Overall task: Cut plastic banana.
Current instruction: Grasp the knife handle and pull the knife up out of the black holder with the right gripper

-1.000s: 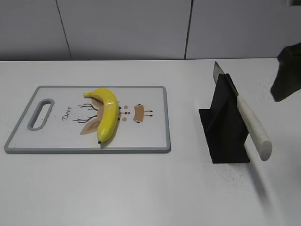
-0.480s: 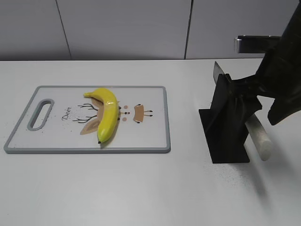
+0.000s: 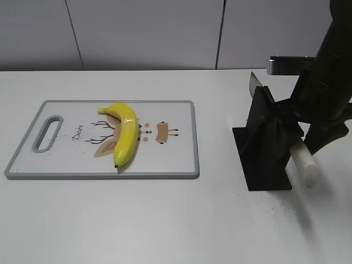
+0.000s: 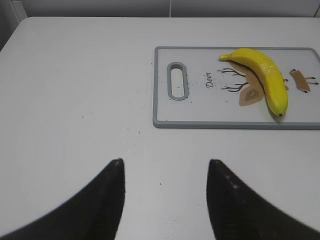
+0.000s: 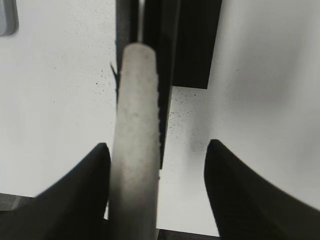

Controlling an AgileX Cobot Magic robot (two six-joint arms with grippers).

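Observation:
A yellow plastic banana (image 3: 125,133) lies whole on the white cutting board (image 3: 176,159); it also shows in the left wrist view (image 4: 265,77). A knife with a pale handle (image 3: 302,162) rests slanted in a black stand (image 3: 264,148), blade tip up. My right gripper (image 5: 157,150) is open around the handle (image 5: 136,145): the left finger is next to it, the right finger is well apart. My left gripper (image 4: 165,167) is open and empty over bare table, left of the board (image 4: 165,107).
The black stand's base (image 5: 195,45) is in the top middle of the right wrist view. The board's grey handle slot (image 3: 48,132) is at its left end. A grey wall runs behind the white table (image 3: 165,220).
My right arm has come in from the right edge and down to the knife stand, so the open gripper now straddles the knife handle. Banana, board and knife have not moved.

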